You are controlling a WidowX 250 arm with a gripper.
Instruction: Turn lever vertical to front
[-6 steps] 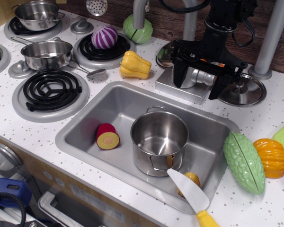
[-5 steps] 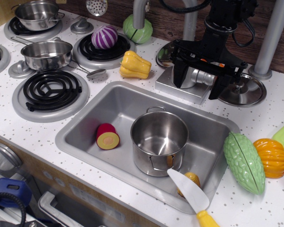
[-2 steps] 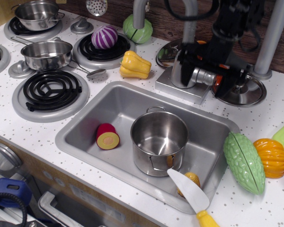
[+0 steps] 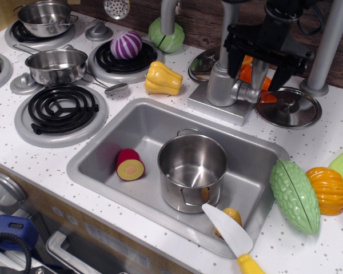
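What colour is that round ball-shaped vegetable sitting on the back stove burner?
The round vegetable is purple with white stripes, seen clearly in the only camera view.

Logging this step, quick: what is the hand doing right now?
Hand: open, holding nothing, raised above the lever and not touching it.

Lever's top end hidden behind hand [image 4: 257, 71], hand's top cropped at upper edge, yellow piece [image 4: 231, 217] half-covered by knife [image 4: 231, 232]
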